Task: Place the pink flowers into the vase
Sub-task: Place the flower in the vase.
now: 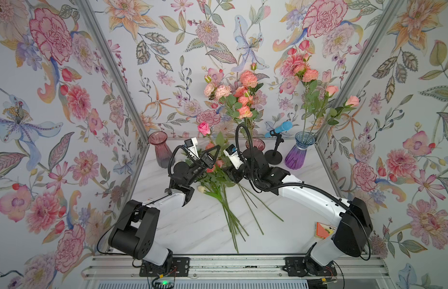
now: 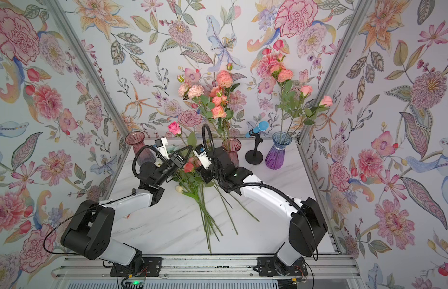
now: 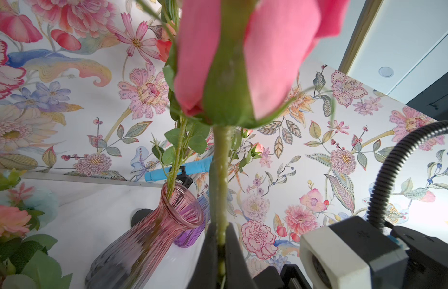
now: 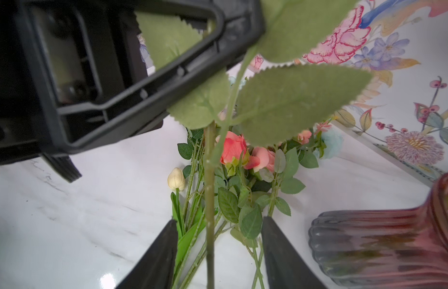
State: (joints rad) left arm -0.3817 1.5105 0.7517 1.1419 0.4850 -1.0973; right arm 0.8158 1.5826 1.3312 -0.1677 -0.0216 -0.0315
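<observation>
A pink rose (image 1: 203,128) stands upright above the table, my left gripper (image 3: 221,225) shut on its green stem (image 3: 219,175) just below the bloom (image 3: 243,62); in a top view that gripper (image 1: 216,148) is at table centre. Lower on the same stem, my right gripper (image 4: 219,220) is open, the stem (image 4: 209,200) running between its jaws without touching them. More pink flowers (image 1: 218,180) lie in a pile on the table beneath. A pink vase (image 1: 255,143) at the back holds coral blooms (image 1: 245,95). An empty plum vase (image 1: 159,150) stands at back left.
A blue-and-purple vase (image 1: 299,152) with roses (image 1: 331,90) stands at back right, a blue microphone (image 1: 278,128) on a black stand beside it. A white bud (image 4: 176,179) and pale blue flowers (image 4: 330,145) lie in the pile. An orange card (image 1: 324,230) lies at front right. Flowered walls close three sides.
</observation>
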